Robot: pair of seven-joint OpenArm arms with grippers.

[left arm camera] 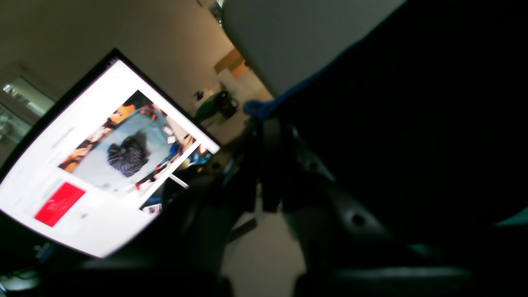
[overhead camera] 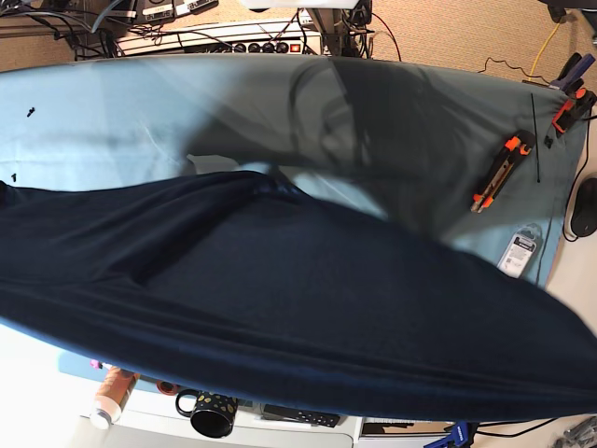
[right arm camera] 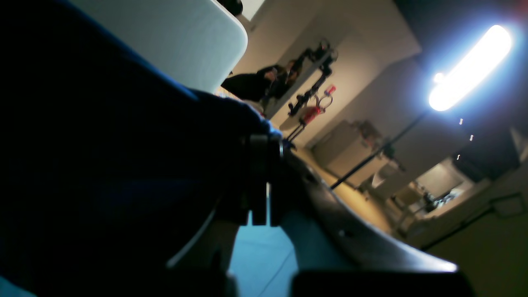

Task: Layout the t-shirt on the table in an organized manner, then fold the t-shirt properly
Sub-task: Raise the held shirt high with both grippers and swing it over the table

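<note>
Here, the navy t-shirt [overhead camera: 280, 299] stretches wide above the teal table [overhead camera: 112, 112]. The left gripper [left arm camera: 264, 123] and right gripper [right arm camera: 264, 138] each pinch its edge.

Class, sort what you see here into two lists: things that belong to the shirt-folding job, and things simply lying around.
Belongs to the job:
- t-shirt, stretched out and lifted
- table with teal cover
- left hand and right hand, each shut on the t-shirt

Lying about:
- orange clamp
- spotted mug
- monitor
- power strip
</note>
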